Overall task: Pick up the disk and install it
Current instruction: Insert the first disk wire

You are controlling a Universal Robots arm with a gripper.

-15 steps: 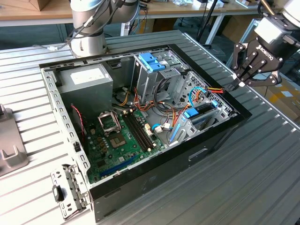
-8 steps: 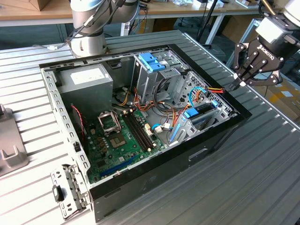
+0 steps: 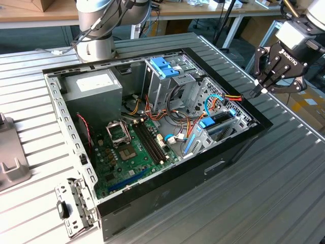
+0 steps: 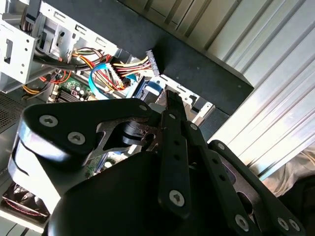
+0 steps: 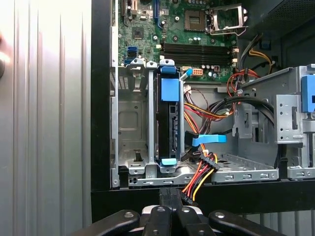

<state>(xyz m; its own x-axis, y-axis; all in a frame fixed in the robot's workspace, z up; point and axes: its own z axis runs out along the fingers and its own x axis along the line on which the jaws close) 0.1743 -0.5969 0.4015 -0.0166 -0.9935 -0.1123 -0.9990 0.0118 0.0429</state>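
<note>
The disk [image 5: 169,129] stands on edge in a slot of the metal drive bay [image 5: 133,123] inside the open computer case [image 3: 228,147], with blue plastic pieces at both of its ends. In the exterior view the disk [image 3: 217,122] is near the case's right wall. My gripper [image 3: 252,93] hovers over that wall's rim, above and beside the disk, with its fingers [image 5: 171,195] pressed together. A black connector [image 5: 191,195] on red, yellow and black wires lies right beside the fingertips [image 4: 170,98]; whether it touches them I cannot tell.
The case holds a green motherboard [image 3: 132,147], a grey power supply box [image 3: 94,86] and an upright metal cage with a blue top [image 3: 165,68]. Loose cables [image 5: 216,105] cross the space beside the bay. The arm's base [image 3: 96,30] stands behind the case on the ribbed table [image 3: 264,193].
</note>
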